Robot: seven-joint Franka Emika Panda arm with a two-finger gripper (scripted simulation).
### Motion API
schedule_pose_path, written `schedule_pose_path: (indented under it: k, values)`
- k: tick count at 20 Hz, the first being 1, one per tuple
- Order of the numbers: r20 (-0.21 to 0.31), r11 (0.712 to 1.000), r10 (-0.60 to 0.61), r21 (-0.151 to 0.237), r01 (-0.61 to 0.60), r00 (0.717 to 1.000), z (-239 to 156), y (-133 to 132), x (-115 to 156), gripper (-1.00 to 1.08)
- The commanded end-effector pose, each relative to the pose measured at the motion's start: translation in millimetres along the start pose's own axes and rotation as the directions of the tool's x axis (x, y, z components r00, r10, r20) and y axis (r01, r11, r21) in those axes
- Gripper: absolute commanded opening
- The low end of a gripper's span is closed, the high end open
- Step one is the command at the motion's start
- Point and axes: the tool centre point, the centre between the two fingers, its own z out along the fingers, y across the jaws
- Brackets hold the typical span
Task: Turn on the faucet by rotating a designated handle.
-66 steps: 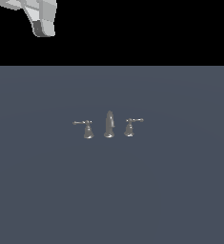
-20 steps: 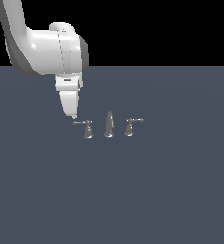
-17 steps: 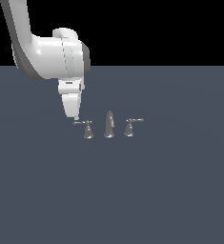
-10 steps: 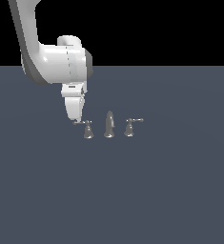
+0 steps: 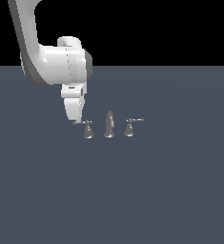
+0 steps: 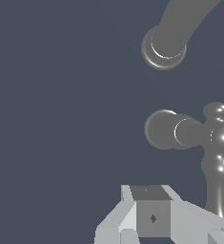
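The faucet is a tiny shiny grey metal set on the dark floor: an upright spout (image 5: 108, 125) between two lever handles. The handle (image 5: 88, 129) on the exterior view's left has its thin arm pointing left, and the tip of that arm meets my gripper (image 5: 75, 119). The gripper hangs just left of the handle, fingers pointing down and shut with nothing held. In the wrist view the handle base (image 6: 163, 128) and its lever arm (image 6: 216, 186) lie right by my gripper (image 6: 151, 219), with the spout (image 6: 167, 44) beyond.
The mirror-image handle (image 5: 129, 127) stands right of the spout, its arm pointing to the exterior view's right. My white arm (image 5: 56, 62) comes down from the upper left. The flat dark grey floor (image 5: 132, 190) spreads all around.
The arm came down from the top left corner. Over the last second the gripper slid right and slightly lower, ending against the tip of the left handle's arm.
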Motion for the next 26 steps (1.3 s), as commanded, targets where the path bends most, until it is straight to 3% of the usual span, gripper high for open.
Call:
schedule_pose_path:
  k: [1,10,11,26]
  values:
    - [0.000,1.000,-0.001,0.000,0.001,1.000,-0.1,6.4,-3.8,-1.00]
    - [0.001,1.000,0.000,0.000,0.000,1.000,-0.1,30.2,-15.7,-1.00]
    - [0.000,1.000,0.009,0.007,-0.009,1.000,-0.2,23.6,-8.2,-1.00]
    - [0.001,1.000,0.001,0.001,-0.001,1.000,-0.2,70.0,-3.5,-1.00]
